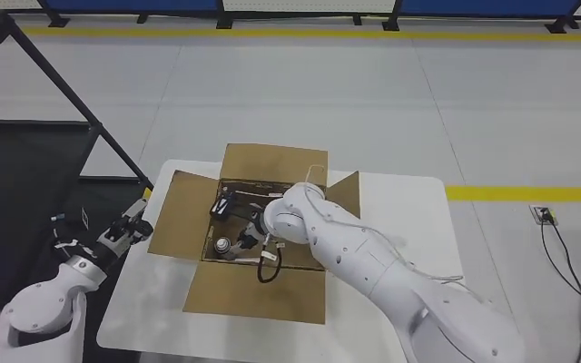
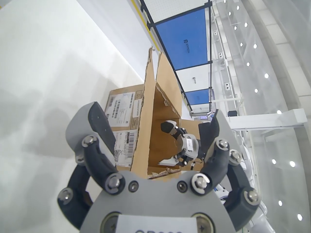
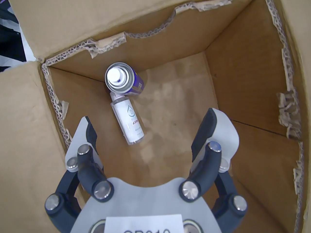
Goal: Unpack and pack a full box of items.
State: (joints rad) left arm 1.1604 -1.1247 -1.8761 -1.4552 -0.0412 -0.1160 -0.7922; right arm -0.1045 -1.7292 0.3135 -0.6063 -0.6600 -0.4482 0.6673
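Right wrist view: the right gripper [image 3: 149, 124] hangs inside the mouth of the open box [image 3: 243, 73], fingers spread wide and holding nothing. 2 items lie below it on the box floor.

1. A spray can [image 3: 124, 79] stands in a corner of the box, nozzle up, its long axis near vertical.
2. A small white bottle [image 3: 128, 121] lies flat on the floor. Its long axis runs from that corner out along the nearest box wall, and its cap end points at the can and touches the can's base.

The left gripper [image 2: 155, 122] sits outside the box, near its labelled outer wall, fingers likewise wide and empty.

Step in hand, as judged: unpacking, near its end, with the reach for 1 of the 2 remaining items. The next move calls for a descent toward the corner with the fingers set across the bottle's short width, or around the can's body, while staying off the box walls. The can stands so close that a grasp on the bottle could tip it.
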